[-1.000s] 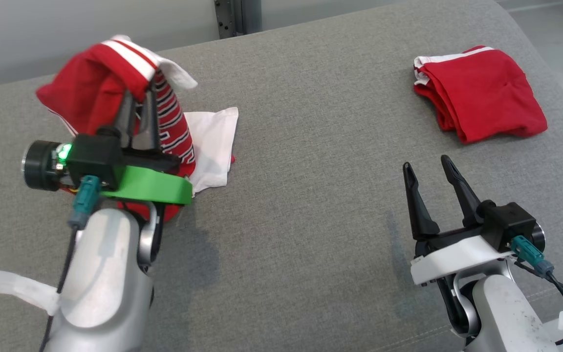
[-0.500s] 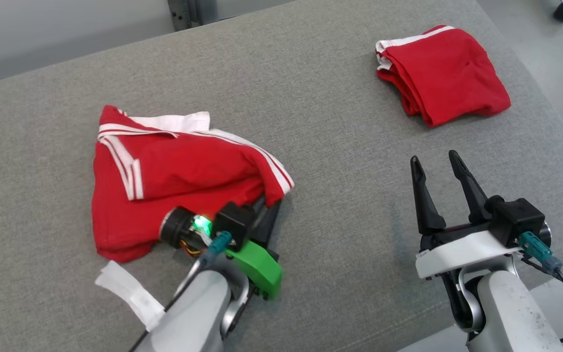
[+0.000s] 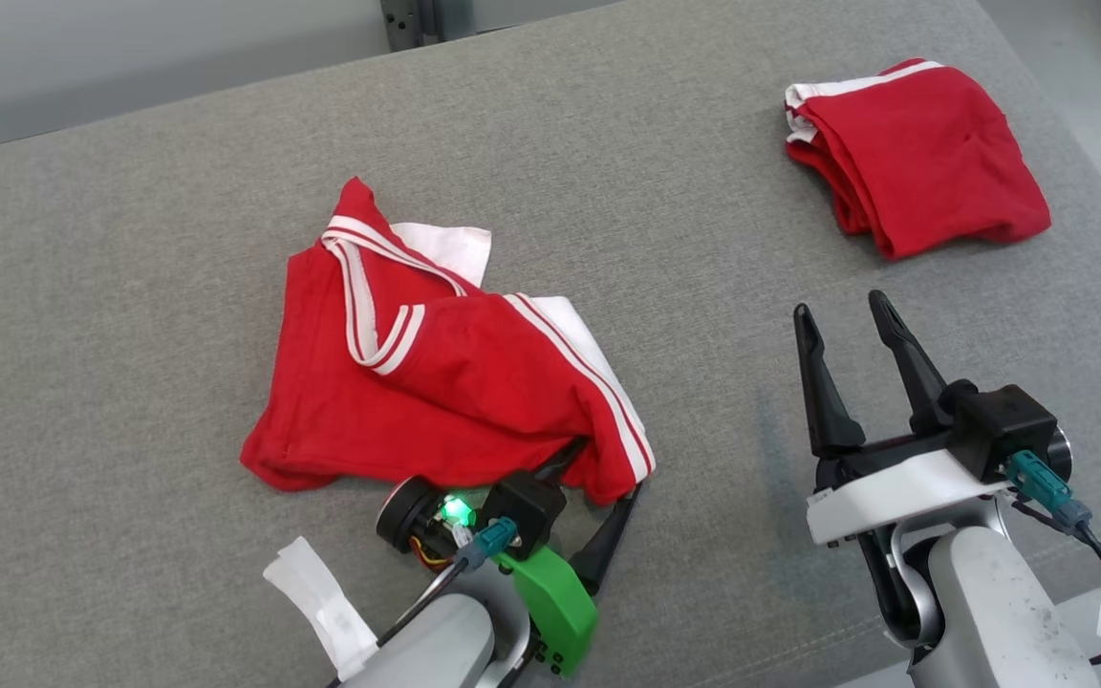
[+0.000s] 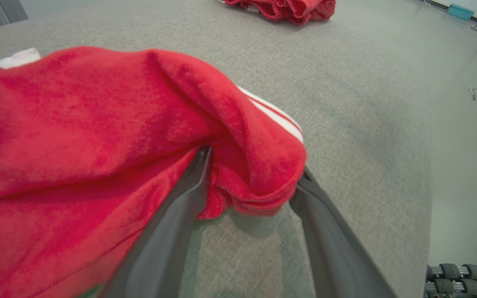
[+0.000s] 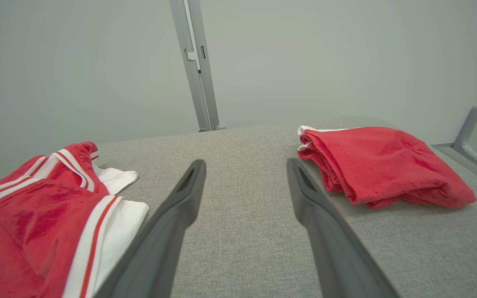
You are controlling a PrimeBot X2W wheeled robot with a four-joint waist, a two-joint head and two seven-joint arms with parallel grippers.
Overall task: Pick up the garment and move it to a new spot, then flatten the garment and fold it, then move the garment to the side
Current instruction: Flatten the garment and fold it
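- Table [image 3: 130, 287]: grey fabric top, bare at its left end.
- Crumpled garment [image 3: 436, 382]: red with white stripe trim and a white lining showing. It lies left of centre on the table, bunched and folded over itself, not flat. Its long axis runs on a diagonal, from a far-left peak down to a near-right corner.
- Left tool [image 3: 606, 470]: at that near-right corner, low on the table. Its jaws are spread, with a loose fold of the red hem humped between them. The wrist view is too close to tell whether the cloth only rests on the fingers [image 4: 172, 215] or snags them. I read it as open with no grip.
- Key relation: the whole garment lies ahead and to the left of the left tool, which is the nearer arm and touches or nearly touches the hem. Flattening probably means pulling outward along the diagonal.
- Right tool [image 3: 839, 306]: well apart to the right, above bare table, jaws wide and empty. It would have to cross leftward to reach the striped edge.
- Folded red garment [image 3: 923, 153]: far right corner, well clear of both tools.
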